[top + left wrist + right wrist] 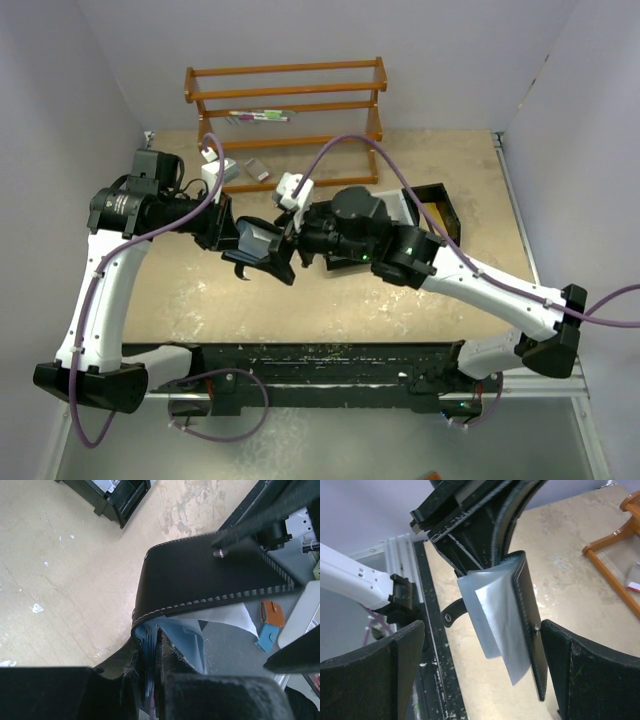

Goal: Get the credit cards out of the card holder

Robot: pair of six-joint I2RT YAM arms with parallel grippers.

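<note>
Top external view shows the left gripper (238, 244) clamped on one edge of the small black leather folding card holder (266, 256), held above the beige table (330, 310). Its blue-grey lining (495, 615) fans open between the right gripper's (480, 680) spread fingers.

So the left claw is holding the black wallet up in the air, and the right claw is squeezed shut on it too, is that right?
Not quite. The left gripper does hold the wallet up in the air, but the right gripper is open, not shut on it. The right wrist view shows its fingers wide apart, one on each side of the wallet.
</note>
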